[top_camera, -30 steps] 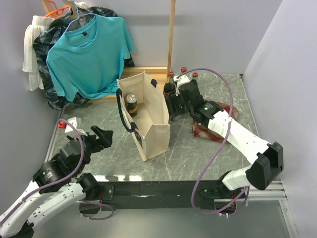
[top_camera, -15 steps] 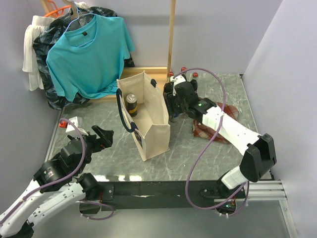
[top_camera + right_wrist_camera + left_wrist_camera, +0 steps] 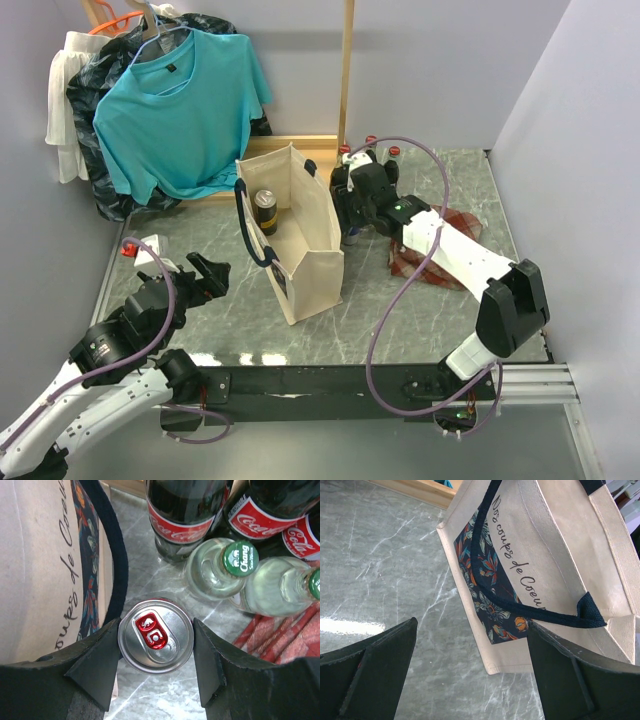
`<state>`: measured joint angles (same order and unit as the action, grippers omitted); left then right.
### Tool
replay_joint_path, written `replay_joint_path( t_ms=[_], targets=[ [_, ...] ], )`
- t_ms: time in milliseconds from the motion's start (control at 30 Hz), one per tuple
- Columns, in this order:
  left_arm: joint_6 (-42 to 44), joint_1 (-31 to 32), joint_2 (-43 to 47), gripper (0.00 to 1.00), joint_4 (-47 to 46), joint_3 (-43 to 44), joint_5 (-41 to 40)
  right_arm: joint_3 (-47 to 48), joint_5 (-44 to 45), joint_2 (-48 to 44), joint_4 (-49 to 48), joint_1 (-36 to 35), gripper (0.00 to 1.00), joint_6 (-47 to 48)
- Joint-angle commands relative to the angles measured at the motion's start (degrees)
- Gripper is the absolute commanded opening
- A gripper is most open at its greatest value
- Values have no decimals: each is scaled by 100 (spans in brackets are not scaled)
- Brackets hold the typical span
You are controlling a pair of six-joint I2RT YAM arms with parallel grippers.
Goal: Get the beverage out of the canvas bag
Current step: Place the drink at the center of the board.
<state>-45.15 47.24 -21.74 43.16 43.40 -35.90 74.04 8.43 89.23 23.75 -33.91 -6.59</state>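
Observation:
The canvas bag [image 3: 305, 240] stands open mid-table, cream with navy handles [image 3: 485, 575]. A dark beverage can [image 3: 265, 207] stands inside it. My right gripper [image 3: 156, 639] is just outside the bag's right wall [image 3: 35, 565], shut on a second beverage can [image 3: 156, 636] with a silver top and red tab, one finger on each side. The frames do not show whether that can rests on the table. In the top view the right gripper [image 3: 352, 212] hides most of this can. My left gripper [image 3: 470, 680] is open and empty near the bag's lower left corner [image 3: 505, 667], apart from it.
Cola bottles [image 3: 182, 515] and clear bottles with green caps [image 3: 240, 559] stand close behind the held can. A red plaid cloth [image 3: 440, 250] lies under the right arm. A teal shirt [image 3: 180, 110] hangs at the back left beside a wooden post [image 3: 347, 70].
The right arm's elbow has swung inward to the left while its gripper stayed on the can beside the bag. The left arm has barely moved.

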Motion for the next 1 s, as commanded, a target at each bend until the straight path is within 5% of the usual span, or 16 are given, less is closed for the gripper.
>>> replay_joint_path(
  t_ms=[0,967],
  targets=[
    [41,22,-50,96,-97,55,-49,357,10,85,-608,60,0,-44],
    [32,22,-85,96,-79,55,-75,568,-201,710,-643,166,0,-88]
  ],
)
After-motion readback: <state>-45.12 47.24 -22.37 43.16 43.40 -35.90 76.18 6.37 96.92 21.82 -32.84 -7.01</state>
